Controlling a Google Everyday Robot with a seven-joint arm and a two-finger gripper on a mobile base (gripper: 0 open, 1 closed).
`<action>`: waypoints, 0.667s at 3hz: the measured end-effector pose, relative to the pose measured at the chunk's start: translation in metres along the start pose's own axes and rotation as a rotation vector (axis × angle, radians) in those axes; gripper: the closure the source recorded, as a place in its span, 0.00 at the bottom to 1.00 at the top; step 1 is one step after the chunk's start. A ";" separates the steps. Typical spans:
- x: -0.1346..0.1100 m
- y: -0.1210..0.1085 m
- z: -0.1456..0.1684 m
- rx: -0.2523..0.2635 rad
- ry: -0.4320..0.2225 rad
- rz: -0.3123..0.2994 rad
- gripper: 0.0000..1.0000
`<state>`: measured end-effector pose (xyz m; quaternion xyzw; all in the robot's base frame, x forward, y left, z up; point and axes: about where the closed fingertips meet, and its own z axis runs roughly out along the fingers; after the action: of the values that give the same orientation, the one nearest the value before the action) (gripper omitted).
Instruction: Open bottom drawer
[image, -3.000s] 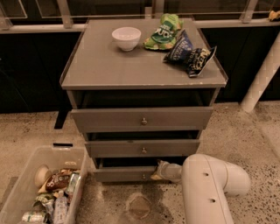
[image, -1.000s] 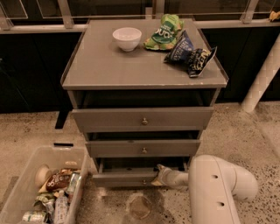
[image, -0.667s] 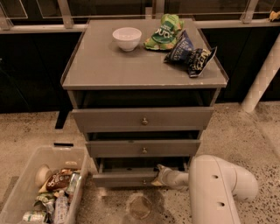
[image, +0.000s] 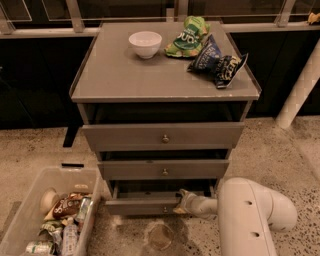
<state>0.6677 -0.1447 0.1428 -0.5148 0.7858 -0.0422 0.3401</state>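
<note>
Since three seconds ago the bottom drawer has slid forward. It is part open, lowest in the cabinet, its front proud of the two above. The white arm enters from lower right, its forearm level and reaching left. The gripper sits at the drawer front's upper edge, right of centre — its grip cannot be told. A plastic bin stands on the floor to the left. Beyond — a bowl and snack bags on the cabinet top.

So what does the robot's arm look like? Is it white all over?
Mostly! The arm is a fat, smooth white tube with rounded ends and two small dark holes. It narrows towards the claw, which looks darker, tan and grey, down at the front of the bottom drawer. No cables or writing show.
</note>
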 end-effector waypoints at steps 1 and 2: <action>0.003 0.009 -0.004 0.000 -0.006 0.000 1.00; 0.002 0.008 -0.005 0.000 -0.006 0.000 1.00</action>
<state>0.6582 -0.1442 0.1427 -0.5149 0.7848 -0.0408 0.3424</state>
